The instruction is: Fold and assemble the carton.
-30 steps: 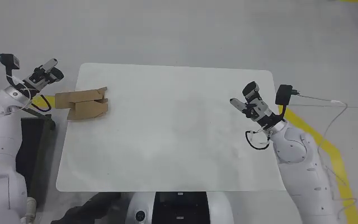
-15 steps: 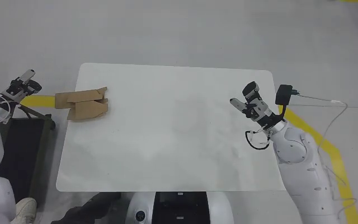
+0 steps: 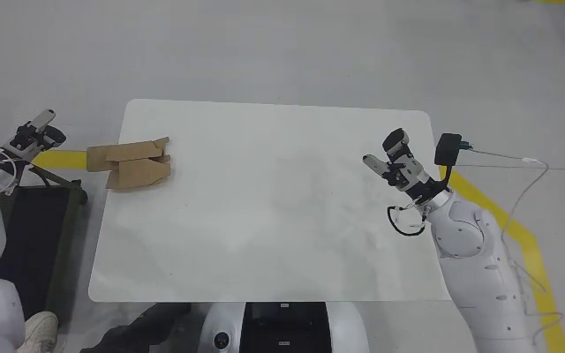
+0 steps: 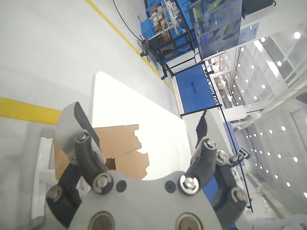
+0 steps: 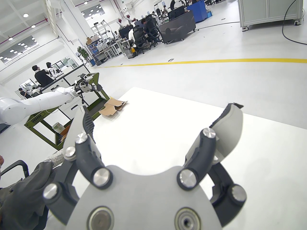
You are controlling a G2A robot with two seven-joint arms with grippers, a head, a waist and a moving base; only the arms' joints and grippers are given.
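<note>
Presently, your carton (image 3: 132, 163): flattened brown cardboard with notched flaps, lying at the left edge of the smooth white table (image 3: 265, 203), one end overhanging.
Your left gripper (image 3: 33, 132): off the table's left side, dark-padded fingers spread wide, holding nothing.
Your right gripper (image 3: 388, 150): above the table's right edge, fingers wide apart, empty.

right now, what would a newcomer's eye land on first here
The flat brown carton, lying at the left edge of the white table and overhanging it. Then the grippers, fingers open and empty: the left gripper off the table beyond the carton, the right gripper over the table's right end.
</note>
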